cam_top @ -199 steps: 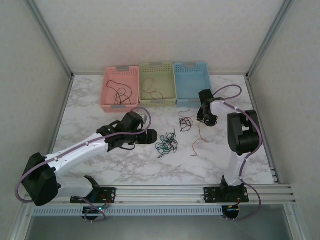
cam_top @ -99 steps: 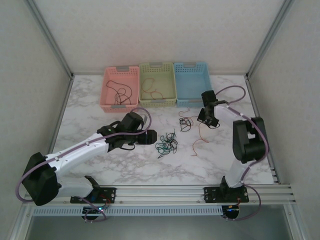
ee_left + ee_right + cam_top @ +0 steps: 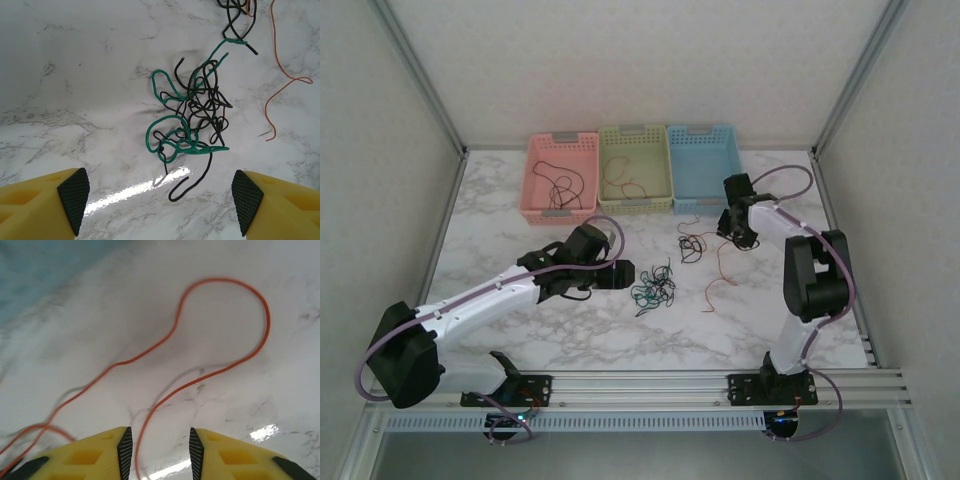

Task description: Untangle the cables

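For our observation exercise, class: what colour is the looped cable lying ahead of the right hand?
Red-orange; the cable shows best in the right wrist view.

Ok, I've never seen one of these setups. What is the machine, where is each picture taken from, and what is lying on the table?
These are two robot arms bolted at the near edge of a marble table. The wide picture looks down from above and behind them; the other two come from a camera on each wrist. Each arm ends in a two-finger pincer. The left pincer is open, holding nothing, facing a tangle of black and teal-green wires. The right pincer is open too, close over a thin orange wire that passes the gap between its fingers unpinched. A smaller black tangle lies between those two. At the far edge stand a pink basket, a green basket and a blue basket; the first two hold wires.
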Motion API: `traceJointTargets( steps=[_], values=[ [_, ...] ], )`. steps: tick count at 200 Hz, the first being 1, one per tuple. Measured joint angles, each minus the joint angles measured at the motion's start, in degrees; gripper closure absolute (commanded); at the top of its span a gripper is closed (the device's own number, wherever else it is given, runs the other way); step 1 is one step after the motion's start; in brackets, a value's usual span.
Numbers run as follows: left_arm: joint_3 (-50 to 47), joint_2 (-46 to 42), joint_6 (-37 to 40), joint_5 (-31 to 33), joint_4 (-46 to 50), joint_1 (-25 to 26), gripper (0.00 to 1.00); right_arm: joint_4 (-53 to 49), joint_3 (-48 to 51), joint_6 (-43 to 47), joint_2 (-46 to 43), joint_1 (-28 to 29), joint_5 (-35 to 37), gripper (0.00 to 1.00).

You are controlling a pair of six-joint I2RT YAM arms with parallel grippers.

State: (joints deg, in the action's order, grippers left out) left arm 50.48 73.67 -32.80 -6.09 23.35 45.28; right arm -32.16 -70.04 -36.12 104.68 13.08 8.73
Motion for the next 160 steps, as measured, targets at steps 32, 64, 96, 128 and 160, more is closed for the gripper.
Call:
traceJointTargets(
  steps=[32,64,96,128,160],
  values=[
    [0.0,0.0,0.0,0.0,0.0,0.0,0.22,-0.2,-0.8,-2.8,3.2,-0.7,0.9,0.61],
    [0.0,-0.1,0.0,0.2,0.1,0.0,0.22,-0.2,-3.1,-4.1,5.4,-1.1,1.2,0.61],
    [0.0,-0.2,0.0,0.3,0.1,0.0,0.22,0.0,-4.5,-4.2,7.6,-1.1,1.8,0.61],
    [0.0,-0.2,0.0,0.3,0.1,0.0,0.22,-0.5,-4.8,-4.2,8.0,-1.1,2.2,0.71],
    [0.0,-0.2,0.1,0.3,0.1,0.0,0.22,-1.4,-4.6,-4.1,7.9,-1.4,2.7,0.88]
  ],
)
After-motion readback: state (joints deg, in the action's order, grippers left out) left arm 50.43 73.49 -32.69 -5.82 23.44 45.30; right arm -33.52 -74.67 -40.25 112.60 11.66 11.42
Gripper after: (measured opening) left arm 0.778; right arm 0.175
